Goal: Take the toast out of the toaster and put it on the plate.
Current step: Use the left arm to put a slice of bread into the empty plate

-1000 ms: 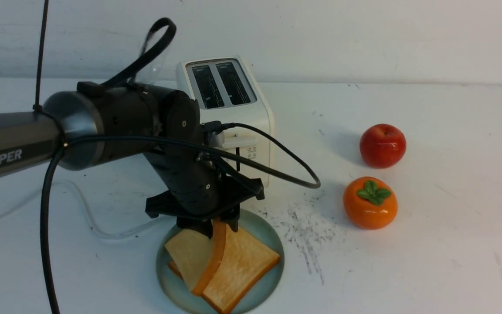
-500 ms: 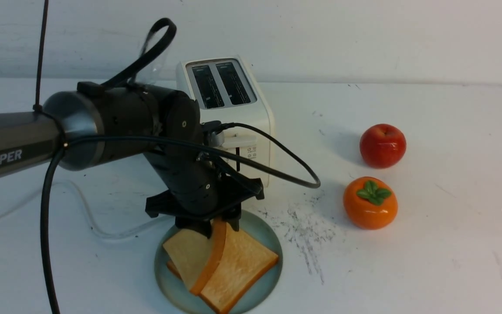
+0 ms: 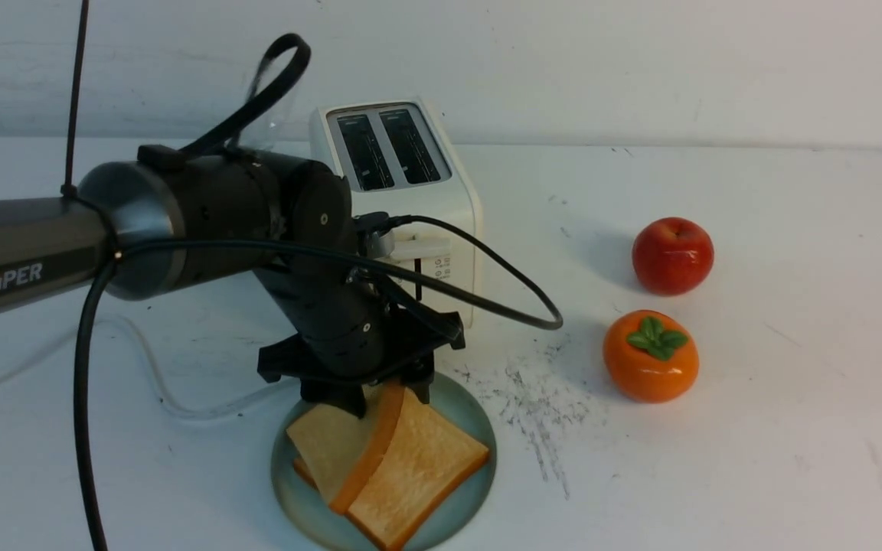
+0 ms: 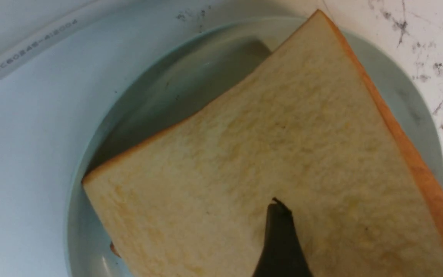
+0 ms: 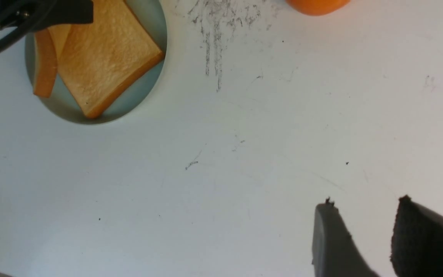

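Straddling a tilted, square, browned toast slice, my left gripper stands parted. Another golden slice lies below its jaws on the round blue-green plate; beyond them, the white boxy toaster shows 2 empty slots. My right gripper gapes. Withdrawal remains, I judge.

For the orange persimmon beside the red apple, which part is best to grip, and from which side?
The persimmon is probably best gripped by its round orange sides, from above, fingers either side of the green leaves. It sits leaves up, and its squat body bulges outward. Spreading the fingers left and right should avoid the apple just behind.
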Controlling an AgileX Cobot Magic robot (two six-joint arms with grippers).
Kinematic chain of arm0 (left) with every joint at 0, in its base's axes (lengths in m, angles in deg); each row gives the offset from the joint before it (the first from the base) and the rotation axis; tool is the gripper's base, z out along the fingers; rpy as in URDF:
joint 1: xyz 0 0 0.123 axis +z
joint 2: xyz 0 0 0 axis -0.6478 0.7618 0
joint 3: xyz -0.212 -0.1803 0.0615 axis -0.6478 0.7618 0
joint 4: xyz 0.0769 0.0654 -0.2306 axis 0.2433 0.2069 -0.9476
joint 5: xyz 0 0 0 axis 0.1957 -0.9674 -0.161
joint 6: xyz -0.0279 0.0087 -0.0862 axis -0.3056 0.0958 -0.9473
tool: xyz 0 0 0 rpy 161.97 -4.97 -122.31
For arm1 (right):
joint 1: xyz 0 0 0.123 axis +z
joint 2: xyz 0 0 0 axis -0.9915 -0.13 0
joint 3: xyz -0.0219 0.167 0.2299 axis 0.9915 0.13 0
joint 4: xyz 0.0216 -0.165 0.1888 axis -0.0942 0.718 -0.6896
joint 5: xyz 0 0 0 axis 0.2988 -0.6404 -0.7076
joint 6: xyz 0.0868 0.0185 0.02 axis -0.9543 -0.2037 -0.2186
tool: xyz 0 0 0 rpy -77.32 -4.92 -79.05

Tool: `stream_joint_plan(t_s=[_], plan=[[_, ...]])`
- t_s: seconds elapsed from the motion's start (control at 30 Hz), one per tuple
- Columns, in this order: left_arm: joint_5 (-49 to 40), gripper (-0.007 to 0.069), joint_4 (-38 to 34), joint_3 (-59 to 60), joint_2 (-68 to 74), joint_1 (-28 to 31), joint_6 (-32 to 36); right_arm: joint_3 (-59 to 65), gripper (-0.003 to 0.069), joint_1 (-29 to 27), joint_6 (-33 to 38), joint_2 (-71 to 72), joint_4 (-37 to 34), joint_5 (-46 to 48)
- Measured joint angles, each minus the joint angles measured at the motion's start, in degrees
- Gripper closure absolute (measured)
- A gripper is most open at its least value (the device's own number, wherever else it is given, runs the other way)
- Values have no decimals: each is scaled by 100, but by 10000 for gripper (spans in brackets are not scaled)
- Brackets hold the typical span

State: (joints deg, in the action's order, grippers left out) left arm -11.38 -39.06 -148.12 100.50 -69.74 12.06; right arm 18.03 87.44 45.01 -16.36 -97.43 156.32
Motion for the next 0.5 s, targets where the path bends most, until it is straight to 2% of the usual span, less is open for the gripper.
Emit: stream_joint_plan(t_s=[0.23, 0.5], plan=[[10, 151, -1, 0, 2, 0, 5, 0, 419, 0, 0, 0, 5, 0], [10, 77, -1, 5, 2, 0, 17, 0, 419, 0, 0, 0, 0, 0]])
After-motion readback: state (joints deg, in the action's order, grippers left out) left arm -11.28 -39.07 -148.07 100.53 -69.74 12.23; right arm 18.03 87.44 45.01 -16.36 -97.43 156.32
